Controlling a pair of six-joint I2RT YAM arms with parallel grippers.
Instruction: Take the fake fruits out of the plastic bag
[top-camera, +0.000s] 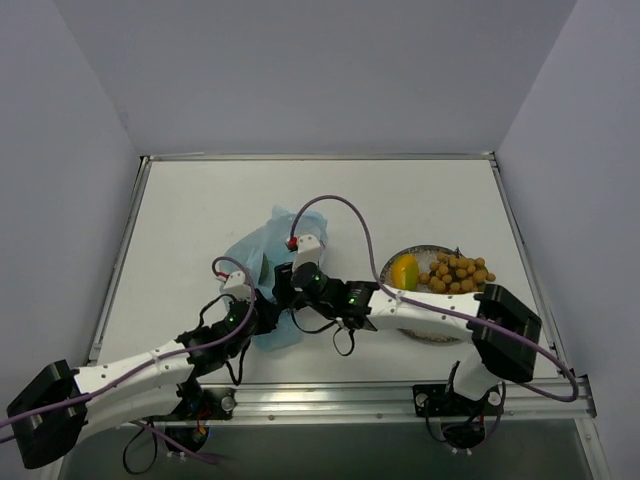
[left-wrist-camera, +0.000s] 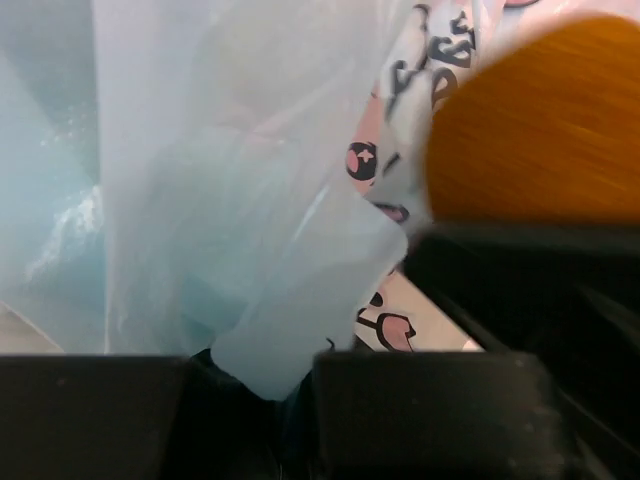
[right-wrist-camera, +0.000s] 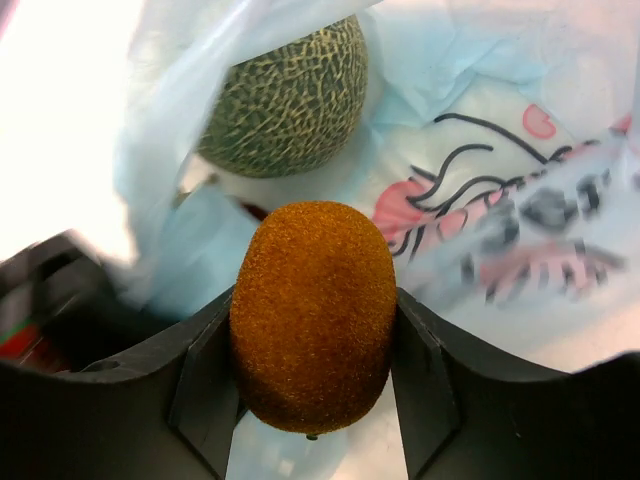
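The light-blue plastic bag (top-camera: 262, 250) lies mid-table. My left gripper (top-camera: 268, 318) is shut on a flap of the bag (left-wrist-camera: 290, 330) at its near edge. My right gripper (top-camera: 285, 280) is at the bag's mouth, shut on a fuzzy orange-brown oval fruit (right-wrist-camera: 312, 315), which also shows in the left wrist view (left-wrist-camera: 540, 120). The green netted melon (right-wrist-camera: 285, 95) lies inside the bag behind it. The yellow-orange mango (top-camera: 404, 271) and the bunch of orange-tan balls (top-camera: 458, 273) lie on the speckled plate (top-camera: 425, 330). The dark red fruit is hidden.
The plate stands at the right, partly under my right arm. The table's raised rim (top-camera: 320, 157) runs along the far side. Grey walls close in the left, right and back.
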